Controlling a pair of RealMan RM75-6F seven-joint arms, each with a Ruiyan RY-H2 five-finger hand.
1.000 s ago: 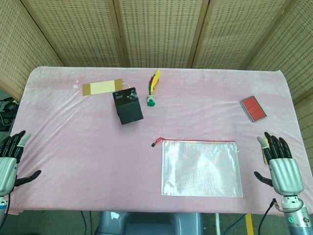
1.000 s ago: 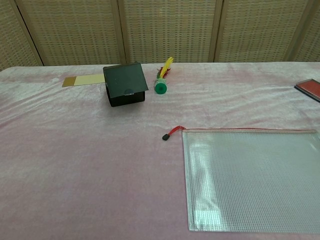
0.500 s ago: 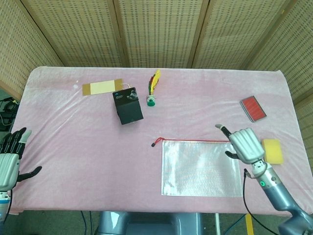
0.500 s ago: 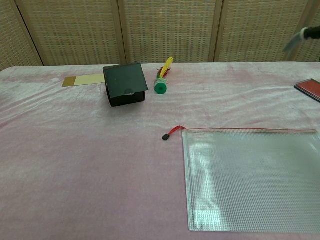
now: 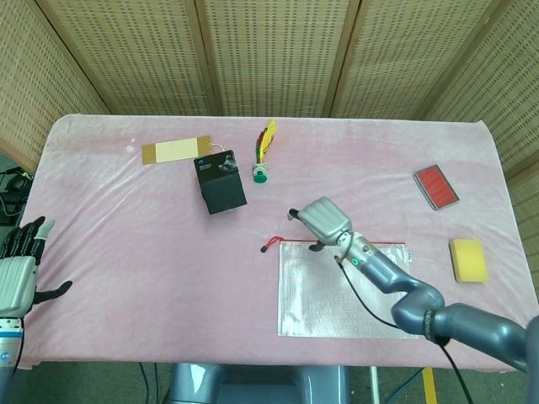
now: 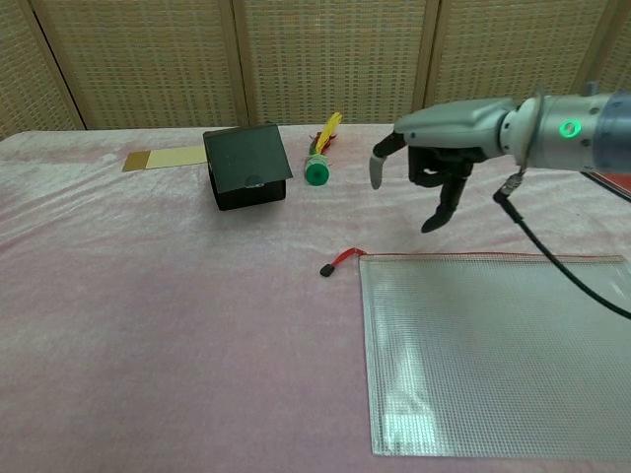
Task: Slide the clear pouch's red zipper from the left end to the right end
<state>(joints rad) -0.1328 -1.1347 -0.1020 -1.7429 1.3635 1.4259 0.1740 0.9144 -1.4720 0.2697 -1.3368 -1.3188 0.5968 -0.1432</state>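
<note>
The clear pouch [image 5: 347, 290] [image 6: 498, 355] lies flat at the front of the pink table, its red zipper running along the far edge. The zipper pull [image 5: 269, 246] [image 6: 334, 263] sticks out past the pouch's left end. My right hand [image 5: 322, 220] [image 6: 441, 143] hovers above the pouch's upper left corner, a little right of the pull, fingers partly curled and pointing mostly sideways, holding nothing. My left hand [image 5: 18, 269] stays off the table's left front edge, fingers apart and empty.
A black box [image 5: 221, 183] [image 6: 246, 166], a tan card [image 5: 174, 151] and a feathered shuttlecock [image 5: 263, 158] [image 6: 319, 158] lie at the back left. A red case [image 5: 435, 186] and a yellow sponge [image 5: 468, 259] sit at the right.
My right hand has swung from the table's right front edge leftward across the pouch to above its upper left corner. The pouch and pull have not moved.
</note>
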